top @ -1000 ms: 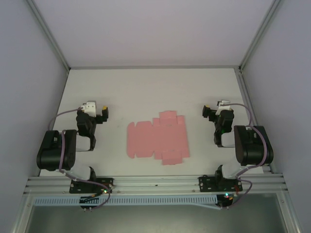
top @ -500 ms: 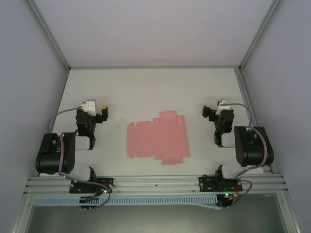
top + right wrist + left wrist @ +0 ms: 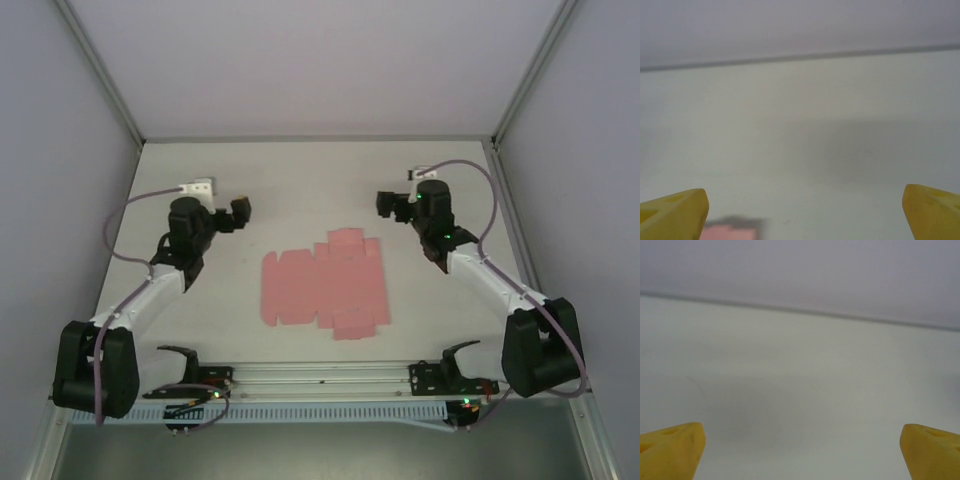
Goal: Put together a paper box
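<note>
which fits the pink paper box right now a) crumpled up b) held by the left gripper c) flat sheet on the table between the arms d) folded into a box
c: the paper box lies flat and unfolded on the table, with the left gripper and right gripper both open and apart from it.

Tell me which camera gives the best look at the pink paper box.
The top external view: the paper box lies there whole, a flat unfolded pink sheet with its flaps, on the table. The right wrist view catches a blurred pink corner at its bottom edge. The left wrist camera faces white table surface.
</note>
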Motion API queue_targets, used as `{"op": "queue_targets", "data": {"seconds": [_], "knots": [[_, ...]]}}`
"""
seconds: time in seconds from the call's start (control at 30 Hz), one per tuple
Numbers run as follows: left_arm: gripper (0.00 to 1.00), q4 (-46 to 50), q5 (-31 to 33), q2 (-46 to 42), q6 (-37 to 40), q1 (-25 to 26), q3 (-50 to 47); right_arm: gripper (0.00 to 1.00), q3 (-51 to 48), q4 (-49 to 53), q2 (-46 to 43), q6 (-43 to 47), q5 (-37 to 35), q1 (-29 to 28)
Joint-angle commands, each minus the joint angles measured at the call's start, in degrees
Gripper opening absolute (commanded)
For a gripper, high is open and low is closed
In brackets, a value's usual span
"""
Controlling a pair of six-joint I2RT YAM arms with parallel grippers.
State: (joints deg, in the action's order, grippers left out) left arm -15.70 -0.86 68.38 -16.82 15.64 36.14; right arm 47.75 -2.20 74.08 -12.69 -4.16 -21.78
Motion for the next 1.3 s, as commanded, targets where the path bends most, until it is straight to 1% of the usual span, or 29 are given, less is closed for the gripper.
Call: {"op": "queue_targets", "data": {"seconds": [0.0,0.07,0.1,0.2,0.37,0.43,0.5,0.67,0.7,0.8,0.97,1.07,1.1,1.17,1.27], "knots": [[1.00,12.4,-3.3,0.5,-8.3,3.5,0.3,1.00,2.1,16.1,3.0,-9.1,8.3,-5.6],[1.00,12.3,-5.7,0.6,-9.5,5.2,-0.6,0.97,2.4,16.2,4.9,-12.1,10.9,-7.2],[1.00,11.6,-6.8,0.4,-10.3,6.0,-1.4,0.97,1.7,15.1,6.0,-13.7,11.6,-7.8],[1.00,11.3,-8.8,0.1,-11.7,7.5,-2.6,0.95,-0.8,10.3,8.9,-16.2,16.7,-8.9],[1.00,12.2,-9.4,0.0,-13.0,7.9,-4.2,0.91,-0.8,11.3,15.2,-16.2,17.4,-9.0],[1.00,12.7,-9.9,1.0,-13.3,8.1,-4.3,0.91,-0.9,10.4,16.5,-15.8,18.8,-9.0],[1.00,13.5,-9.0,1.3,-13.6,8.4,-4.2,0.90,-1.8,9.1,17.5,-15.6,19.6,-9.0],[1.00,13.7,-8.6,0.6,-14.8,9.6,-4.1,0.90,-2.2,11.9,21.2,-14.3,16.2,-8.1],[1.00,14.3,-8.5,0.2,-15.1,9.8,-4.1,0.88,-2.3,12.5,22.3,-14.4,15.7,-7.7],[1.00,15.6,-6.6,-1.9,-15.8,9.9,-5.2,0.87,-3.9,12.4,23.7,-15.2,14.8,-6.8],[1.00,15.6,-6.3,-5.0,-16.6,10.2,-7.9,0.87,-4.9,11.9,25.3,-14.9,14.4,-5.8],[1.00,16.6,-6.6,-5.1,-17.1,10.2,-8.7,0.87,-5.8,10.5,26.4,-15.3,14.6,-5.3],[1.00,16.9,-7.4,-4.9,-17.1,10.2,-9.0,0.84,-6.0,10.4,26.6,-15.6,14.8,-5.0],[1.00,17.3,-8.2,-4.8,-17.1,10.2,-9.7,0.84,-7.0,9.6,26.4,-16.2,14.9,-4.3],[1.00,16.1,-9.1,-3.9,-17.4,10.2,-11.1,0.84,-8.8,8.1,25.7,-16.9,14.3,-3.4]]}}
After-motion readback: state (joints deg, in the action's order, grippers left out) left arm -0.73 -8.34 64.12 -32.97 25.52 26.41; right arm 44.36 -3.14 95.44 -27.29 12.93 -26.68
